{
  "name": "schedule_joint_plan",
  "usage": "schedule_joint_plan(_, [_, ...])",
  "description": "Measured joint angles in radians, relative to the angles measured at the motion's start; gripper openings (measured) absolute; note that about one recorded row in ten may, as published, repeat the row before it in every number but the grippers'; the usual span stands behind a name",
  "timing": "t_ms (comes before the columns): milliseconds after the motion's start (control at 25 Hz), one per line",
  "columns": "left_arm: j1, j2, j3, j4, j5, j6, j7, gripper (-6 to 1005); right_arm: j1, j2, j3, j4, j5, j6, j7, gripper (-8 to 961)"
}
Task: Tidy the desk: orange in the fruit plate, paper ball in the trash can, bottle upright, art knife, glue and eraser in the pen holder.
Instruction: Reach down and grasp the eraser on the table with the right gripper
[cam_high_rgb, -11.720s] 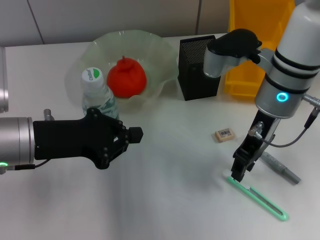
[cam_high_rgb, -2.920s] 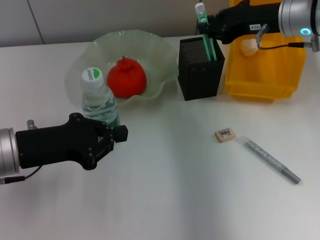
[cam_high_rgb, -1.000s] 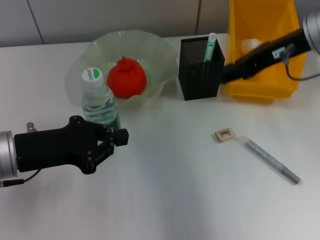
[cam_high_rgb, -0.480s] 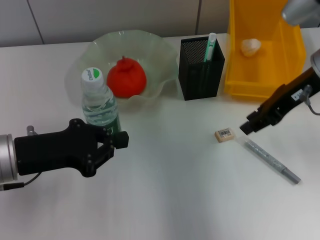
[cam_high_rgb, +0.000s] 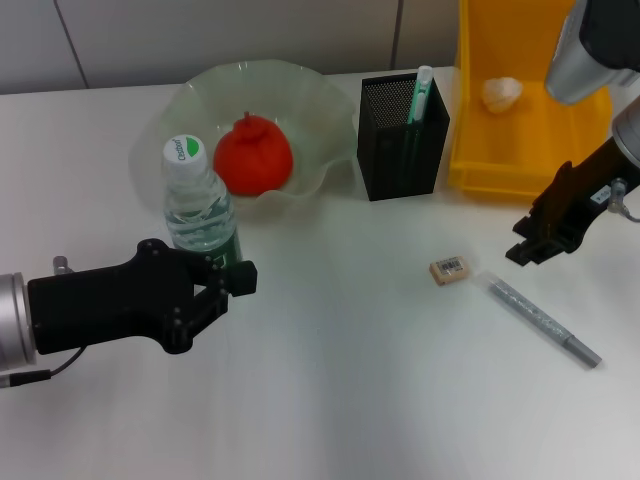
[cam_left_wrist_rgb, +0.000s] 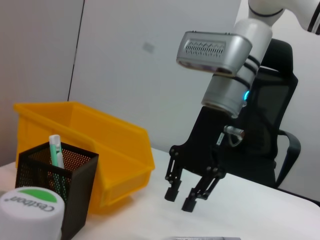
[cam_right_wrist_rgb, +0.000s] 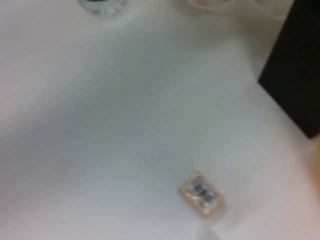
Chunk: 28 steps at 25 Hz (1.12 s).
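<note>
Nearest the robot, below and inward of the right gripper (cam_high_rgb: 532, 247), whose jaws hang released and empty above the desk (cam_high_rgb: 350, 400), lie the two things still to be tidied: the grey pen-shaped tool (cam_high_rgb: 543, 320), which I judge to be either the art knife or the glue, just under and slightly nearer than the jaws, and the small eraser (cam_high_rgb: 450, 268) further inward, lying apart from the tool's near tip. On the other side the left gripper (cam_high_rgb: 215, 285) is parked low just in front of the bottle (cam_high_rgb: 196, 205); its jaws appear parted with nothing between them. The bottle already stands upright, so that step looks done. Beyond it the orange (cam_high_rgb: 253, 155) rests in the fruit plate (cam_high_rgb: 300, 95), also done. Beyond the right jaws and inward, the pen holder (cam_high_rgb: 400, 135) holds one green item (cam_high_rgb: 418, 97), leaning at its far corner. Farthest, the paper ball (cam_high_rgb: 501, 93) lies in the yellow bin (cam_high_rgb: 520, 165) serving as trash can. Nothing blocks the way from the jaws to the grey tool or eraser; the green item crowds part of the holder's mouth for the next drops.
</note>
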Motion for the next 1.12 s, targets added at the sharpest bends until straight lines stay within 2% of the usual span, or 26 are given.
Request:
schedule_joint_plan(40, [0.003, 0.0, -0.001, -0.001, -0.007, 0.0, 0.003, 5, 0.014, -0.003, -0.006, 0.032, -0.031, 0.041, -0.029, 367])
schedule_joint_plan(280, [0.012, 0.001, -0.001, -0.002, -0.022, -0.001, 0.006, 5, 0.064, -0.006, -0.008, 0.122, -0.09, 0.097, -0.056, 374])
schedule_joint_plan(400, [0.013, 0.002, -0.002, -0.004, -0.023, -0.005, 0.006, 5, 0.068, 0.008, -0.008, 0.118, -0.09, 0.105, -0.083, 378])
schedule_joint_plan(440, [0.012, 0.002, -0.002, -0.004, -0.023, -0.006, 0.006, 5, 0.07, 0.014, -0.007, 0.114, -0.086, 0.113, -0.099, 413])
schedule_joint_plan(600, [0.006, 0.002, -0.009, -0.014, -0.023, -0.01, 0.012, 5, 0.083, 0.015, -0.001, 0.127, -0.067, 0.127, -0.119, 552])
schedule_joint_plan(960, [-0.002, 0.003, -0.033, -0.04, -0.025, -0.011, 0.033, 5, 0.126, 0.018, -0.006, 0.165, -0.031, 0.127, -0.13, 552])
schedule_joint_plan(1120, [-0.004, 0.004, -0.041, -0.042, -0.025, -0.011, 0.035, 5, 0.145, 0.031, -0.013, 0.181, -0.03, 0.12, -0.13, 552])
